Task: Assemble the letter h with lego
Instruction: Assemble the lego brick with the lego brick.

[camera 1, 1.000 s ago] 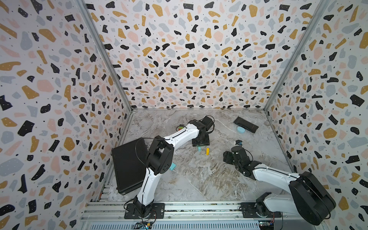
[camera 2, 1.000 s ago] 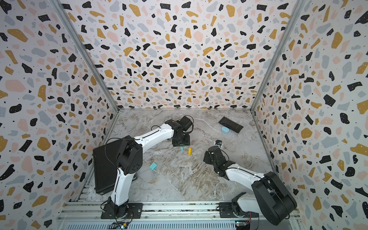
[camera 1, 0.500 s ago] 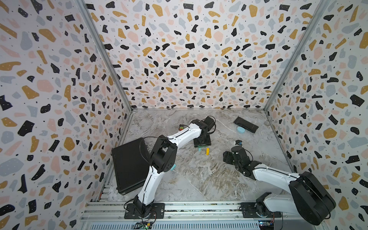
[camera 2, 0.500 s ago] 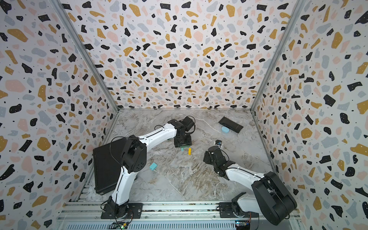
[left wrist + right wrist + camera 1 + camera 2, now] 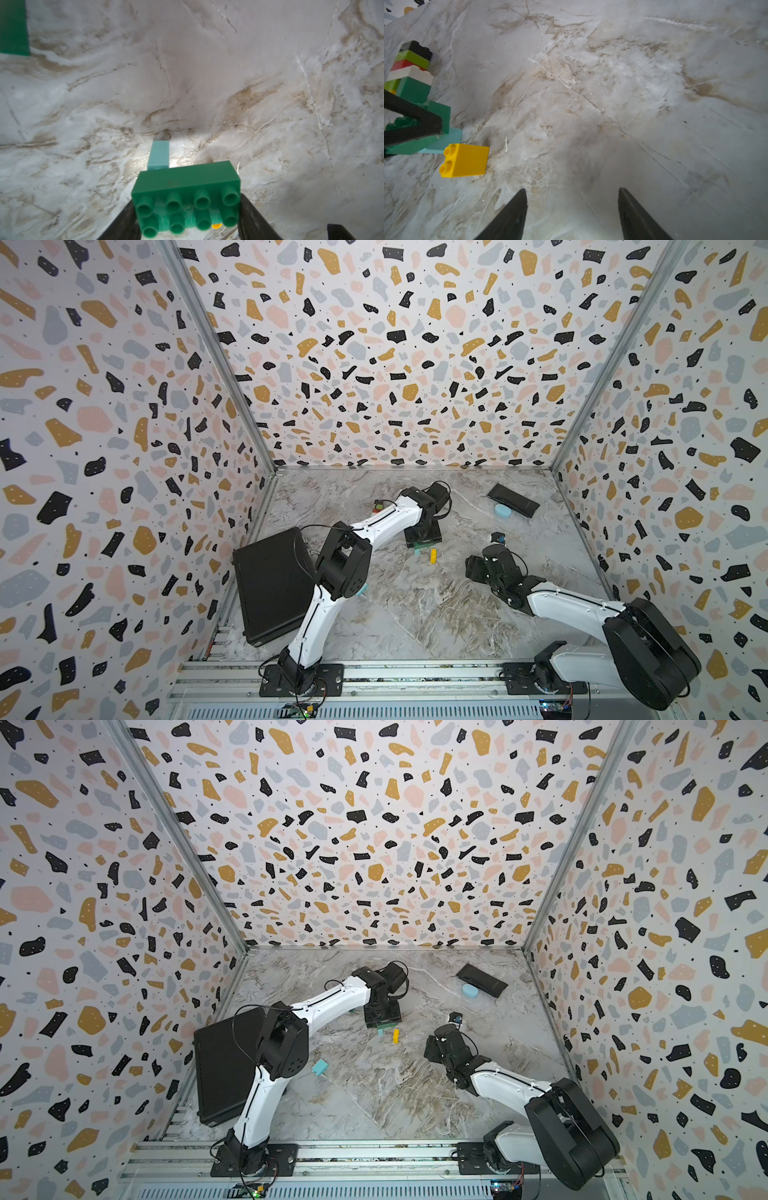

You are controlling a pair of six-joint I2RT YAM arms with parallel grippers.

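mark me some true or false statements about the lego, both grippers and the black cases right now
1. The left gripper is shut on a dark green eight-stud plastic brick. True.
2. The right gripper holds the yellow plastic brick. False: its jaws stand open and empty, and the brick lies on the marble tabletop, apart from it.
3. The yellow brick lies on its side, studs pointing sideways. True.
4. The smooth pale-blue oval thing lies beside the large black case. False: it lies beside the small flat black case near the back wall.
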